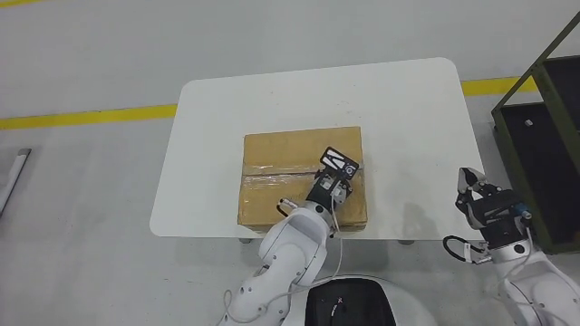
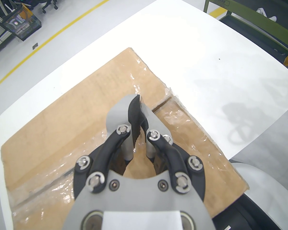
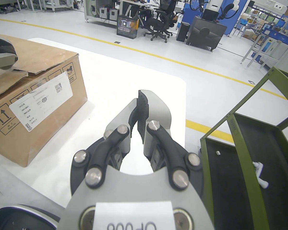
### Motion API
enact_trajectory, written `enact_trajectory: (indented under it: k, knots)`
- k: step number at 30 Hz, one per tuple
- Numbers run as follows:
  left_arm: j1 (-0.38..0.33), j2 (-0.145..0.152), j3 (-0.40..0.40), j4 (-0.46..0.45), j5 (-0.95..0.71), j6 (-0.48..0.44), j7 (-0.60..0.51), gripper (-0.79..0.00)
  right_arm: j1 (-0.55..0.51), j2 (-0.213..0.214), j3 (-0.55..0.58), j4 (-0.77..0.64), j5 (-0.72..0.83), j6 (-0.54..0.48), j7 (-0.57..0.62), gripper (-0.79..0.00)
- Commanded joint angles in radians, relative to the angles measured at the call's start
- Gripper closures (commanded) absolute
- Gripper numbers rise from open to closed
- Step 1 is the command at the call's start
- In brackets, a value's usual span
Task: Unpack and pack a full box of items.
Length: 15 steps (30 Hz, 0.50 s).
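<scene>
You will find the cardboard box (image 1: pixel 299 177) shut, standing on the white table (image 1: pixel 408 109) towards the edge nearest the robot. Its top flaps meet at a taped seam (image 2: pixel 162 102). The left gripper (image 2: pixel 137 99) is over the box top beside that seam; its fingers are pressed together with nothing between them. The right gripper (image 3: pixel 141 96) hangs off the table's right side, well apart from the box and near a green cart (image 3: pixel 244 159). Its fingers are likewise closed on nothing.
</scene>
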State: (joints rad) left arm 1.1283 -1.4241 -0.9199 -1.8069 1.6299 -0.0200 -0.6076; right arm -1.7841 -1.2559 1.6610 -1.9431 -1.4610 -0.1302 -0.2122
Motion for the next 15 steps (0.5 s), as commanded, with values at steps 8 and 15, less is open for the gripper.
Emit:
enact_trajectory:
  k: [8,15]
  knots:
    - [0.019,0.021,-0.144,-0.073,0.066,-0.049,0.033,0.0,0.024,-0.001,-0.025,0.006,-0.002,-0.005,-0.001,0.0]
    - [0.064,0.051,-0.328,-0.143,0.155,-0.125,0.016,0.0,0.032,-0.002,-0.039,0.01,-0.002,-0.004,-0.001,0.0]
